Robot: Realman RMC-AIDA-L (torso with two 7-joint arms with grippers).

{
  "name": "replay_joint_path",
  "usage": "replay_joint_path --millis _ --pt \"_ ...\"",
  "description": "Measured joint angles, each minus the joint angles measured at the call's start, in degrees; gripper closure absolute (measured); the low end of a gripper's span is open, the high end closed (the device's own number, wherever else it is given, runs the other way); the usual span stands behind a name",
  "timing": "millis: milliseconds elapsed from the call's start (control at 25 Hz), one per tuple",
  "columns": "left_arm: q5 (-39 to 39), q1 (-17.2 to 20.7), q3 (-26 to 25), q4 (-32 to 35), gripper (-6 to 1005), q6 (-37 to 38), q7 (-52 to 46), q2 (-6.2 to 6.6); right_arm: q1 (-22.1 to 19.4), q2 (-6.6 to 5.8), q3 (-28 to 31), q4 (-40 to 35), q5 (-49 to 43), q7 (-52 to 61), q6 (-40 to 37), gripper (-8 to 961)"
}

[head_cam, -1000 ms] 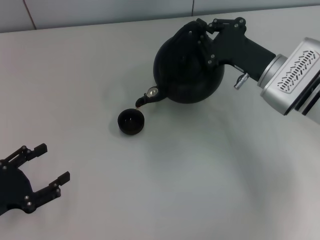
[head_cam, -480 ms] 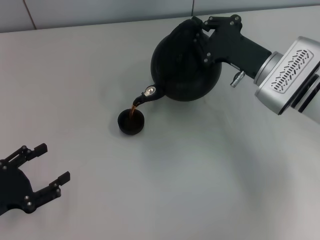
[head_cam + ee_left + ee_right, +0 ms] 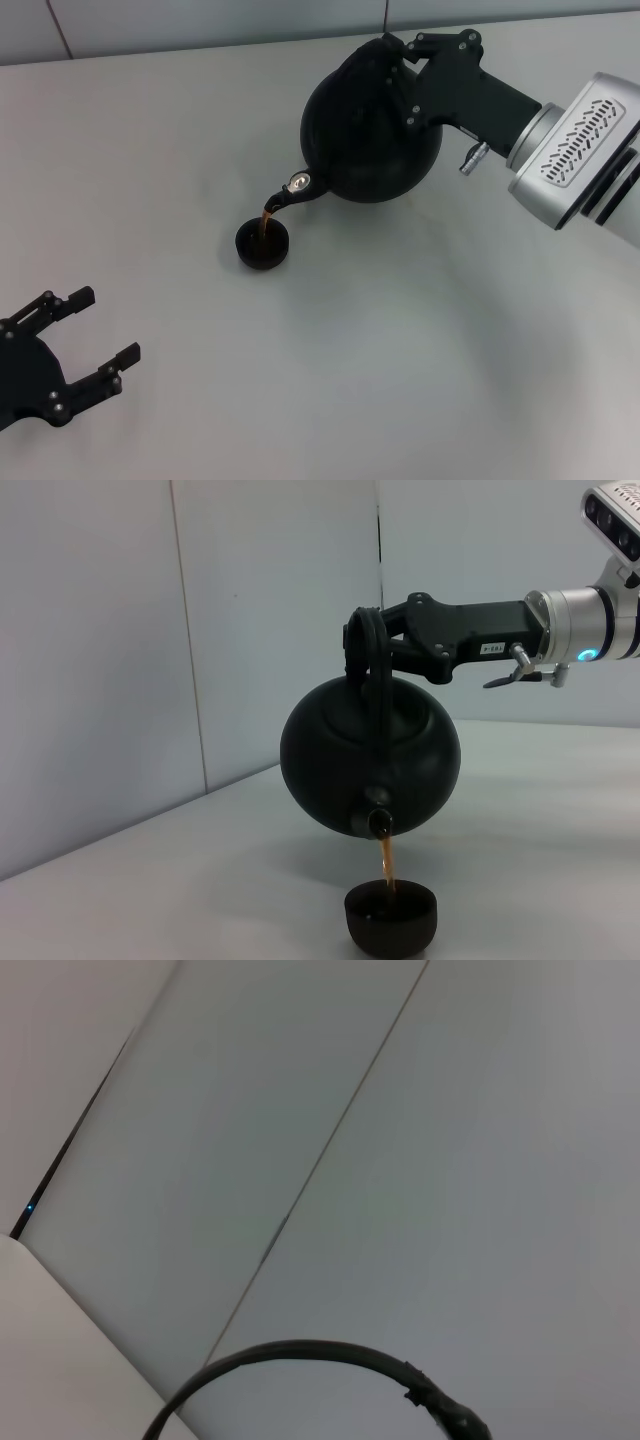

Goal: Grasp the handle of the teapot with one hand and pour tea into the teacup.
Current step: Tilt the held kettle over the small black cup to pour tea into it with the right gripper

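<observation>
The large round black teapot point(image 3: 365, 135) hangs in the air, tilted with its spout point(image 3: 290, 192) down toward the small black teacup point(image 3: 263, 244). My right gripper point(image 3: 410, 62) is shut on the teapot's arched handle point(image 3: 372, 670). A thin brown stream of tea point(image 3: 386, 860) runs from the spout into the teacup point(image 3: 391, 918), which stands on the table. The teapot point(image 3: 370, 755) also shows in the left wrist view. My left gripper point(image 3: 85, 340) is open and empty, parked at the near left of the table. In the right wrist view a dark curved arc point(image 3: 300, 1355) shows against the wall.
The grey-white table point(image 3: 400, 350) stretches around the cup, with a pale panelled wall point(image 3: 250, 610) behind it. Nothing else stands on the table in view.
The teapot tipped further and moved slightly left. A second ago a thin stream already showed at the spout; now tea still runs into the teacup. The left arm has not moved.
</observation>
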Motion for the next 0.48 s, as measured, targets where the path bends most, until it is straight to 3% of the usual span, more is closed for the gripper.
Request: replay_joint_path --millis 480 --pt "0.00 0.00 0.00 0.00 200 0.03 0.00 -0.11 0.00 0.01 0.00 0.08 -0.38 0.13 0.00 873"
